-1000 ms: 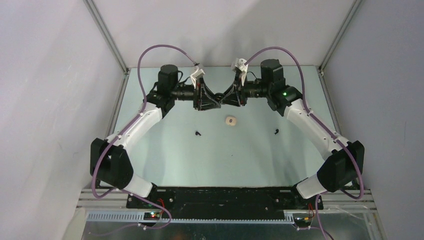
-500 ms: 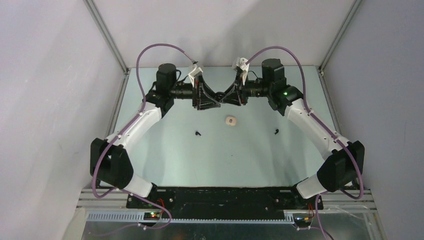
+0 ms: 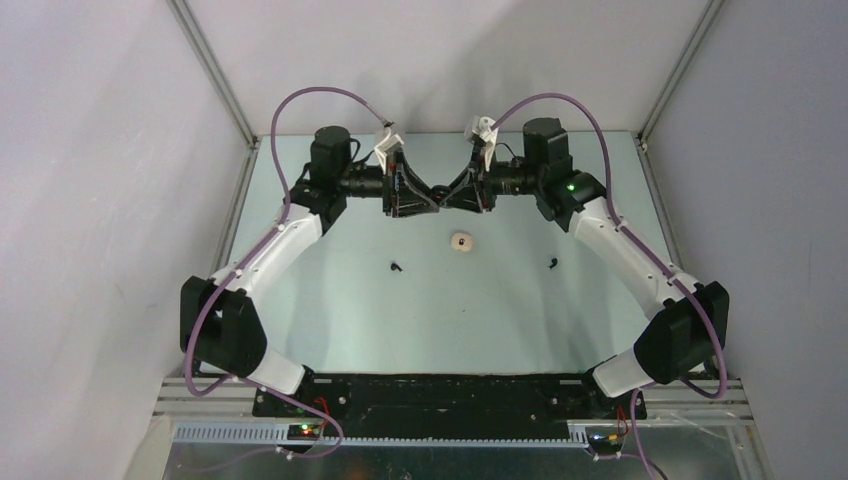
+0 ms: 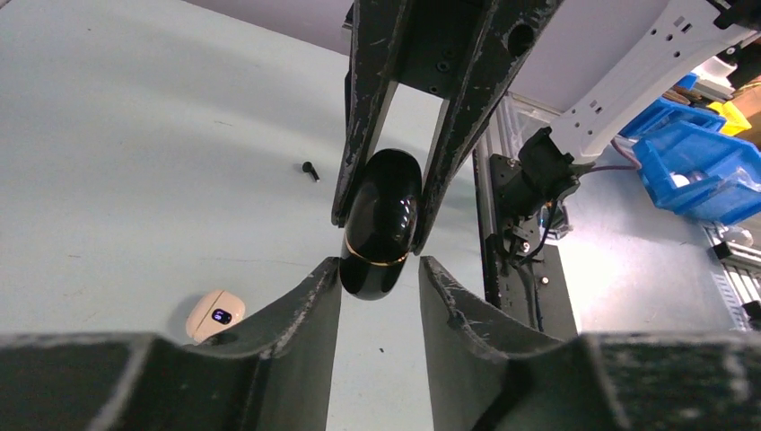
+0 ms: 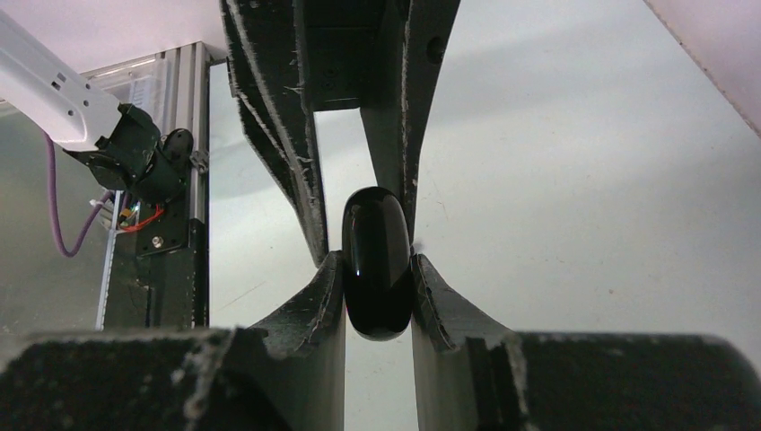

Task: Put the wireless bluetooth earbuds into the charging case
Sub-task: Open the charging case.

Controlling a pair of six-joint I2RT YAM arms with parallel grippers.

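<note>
A glossy black charging case [image 4: 381,224] with a thin gold seam hangs in the air at the back of the table, between both grippers. My right gripper [image 5: 377,259] is shut on it, both fingers pressing its sides [image 5: 377,269]. Facing it, my left gripper [image 4: 379,265] stands open around the case's other end, with a gap showing at one finger. From above, the left gripper [image 3: 430,195] and the right gripper [image 3: 450,193] meet tip to tip. Two tiny black earbuds [image 3: 397,266] [image 3: 552,264] lie loose on the table; one earbud [image 4: 310,170] shows in the left wrist view.
A cream-white rounded case [image 3: 460,241] lies on the pale green table [image 3: 330,320] just in front of the grippers, and this cream-white case [image 4: 214,314] also shows in the left wrist view. Grey walls enclose the left, right and back. The arm bases sit on a black rail [image 3: 450,395].
The left arm's wrist has drifted slightly to the left. The right arm, the cream case and the earbuds have not moved.
</note>
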